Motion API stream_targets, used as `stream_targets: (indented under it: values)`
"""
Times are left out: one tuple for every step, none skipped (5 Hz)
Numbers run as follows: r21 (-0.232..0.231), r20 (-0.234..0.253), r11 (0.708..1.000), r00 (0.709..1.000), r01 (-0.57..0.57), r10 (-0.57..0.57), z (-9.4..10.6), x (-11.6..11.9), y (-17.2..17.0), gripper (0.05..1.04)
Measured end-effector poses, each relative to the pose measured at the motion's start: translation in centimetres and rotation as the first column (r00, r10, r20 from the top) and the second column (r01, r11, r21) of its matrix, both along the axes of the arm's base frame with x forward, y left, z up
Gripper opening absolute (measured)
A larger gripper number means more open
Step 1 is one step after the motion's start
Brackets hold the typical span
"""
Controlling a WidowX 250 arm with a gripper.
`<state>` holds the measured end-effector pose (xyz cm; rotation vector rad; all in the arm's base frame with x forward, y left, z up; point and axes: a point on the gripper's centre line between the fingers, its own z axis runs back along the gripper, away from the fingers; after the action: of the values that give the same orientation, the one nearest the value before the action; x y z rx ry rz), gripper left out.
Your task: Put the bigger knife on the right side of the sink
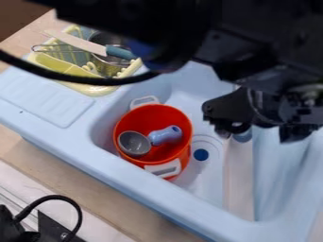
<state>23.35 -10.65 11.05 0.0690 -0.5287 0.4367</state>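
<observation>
At four o'clock, the stiff-looking knife [238, 182] is offering its handle [243, 135] for gripping. The gripper [259, 132] is holding its jaws apart.

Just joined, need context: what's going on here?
The robot's gripper is over the handle end of a long, pale-bladed knife at the right side of the sink; whether it grips the knife, I can't tell. Another knife lies across the yellow dish rack. The red pot stands in the sink, with a grey ladle in it.
</observation>
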Motion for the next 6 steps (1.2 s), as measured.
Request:
stream_targets:
  values:
    - [-0.071,-0.024,0.997,0.999,0.019,-0.020,1.3,-0.2,1.3,0.997]
    - [-0.106,-0.046,0.994,0.999,0.002,-0.007,1.5,-0.5,2.5,0.997]
    - [-0.122,-0.124,0.992,0.992,0.025,-0.040,1.5,-1.1,4.0,0.997]
    - [-0.095,-0.179,0.995,0.984,-0.040,0.022,1.1,-1.2,6.0,0.997]
    - [-0.060,-0.229,0.998,0.973,0.016,-0.030,1.4,-1.2,7.7,0.997]
    - [-0.081,-0.286,0.988,0.947,0.128,-0.146,1.8,-0.9,9.8,0.997]
